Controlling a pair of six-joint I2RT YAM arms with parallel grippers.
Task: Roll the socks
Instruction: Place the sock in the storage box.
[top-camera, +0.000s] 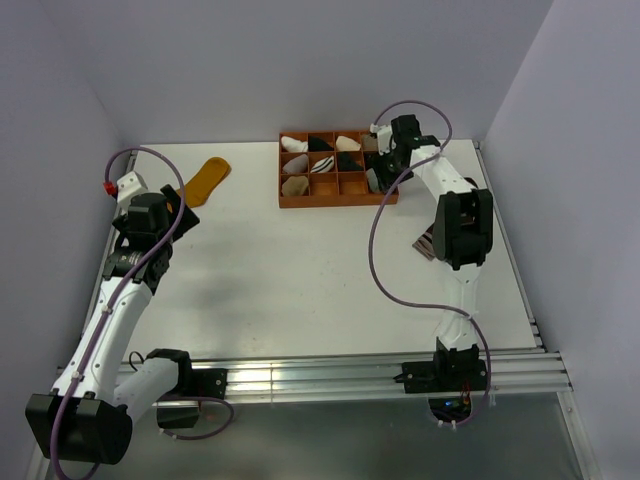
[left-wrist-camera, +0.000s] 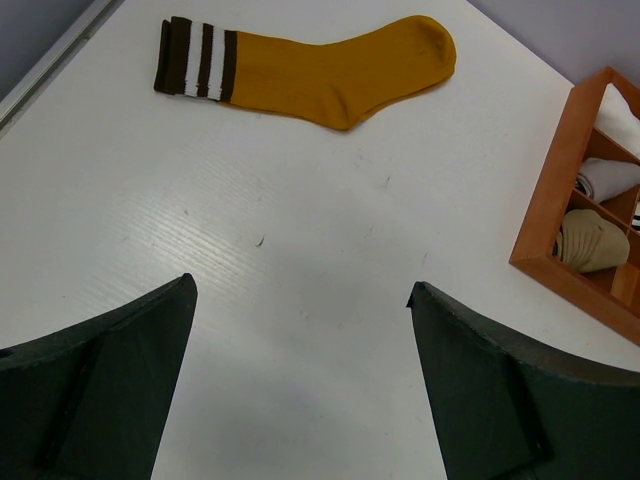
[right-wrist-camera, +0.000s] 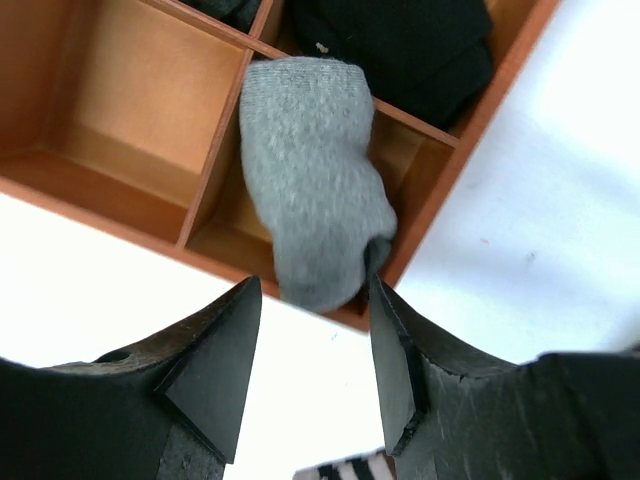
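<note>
- Yellow sock (top-camera: 207, 178) flat on bench (top-camera: 290, 270), ten o'clock; left fingers (left-wrist-camera: 110, 390) spread, empty.
- Grey sock (right-wrist-camera: 310, 180) rolled in tray (right-wrist-camera: 100, 200), one o'clock; right fingers (right-wrist-camera: 215, 380) parted, released.
- Soft, limp, light: likely pinch the toe.

A rolled grey sock (right-wrist-camera: 310, 190) is sitting in one compartment of an orange-brown wooden tray (right-wrist-camera: 100, 205), its near end bulging over the front wall. The right gripper (right-wrist-camera: 312, 290) is hovering just before it, dark fingers (right-wrist-camera: 210, 380) parted (the right one seems to be touching the sock). A black bundle (right-wrist-camera: 400, 45) is lying in the compartment behind.
</note>
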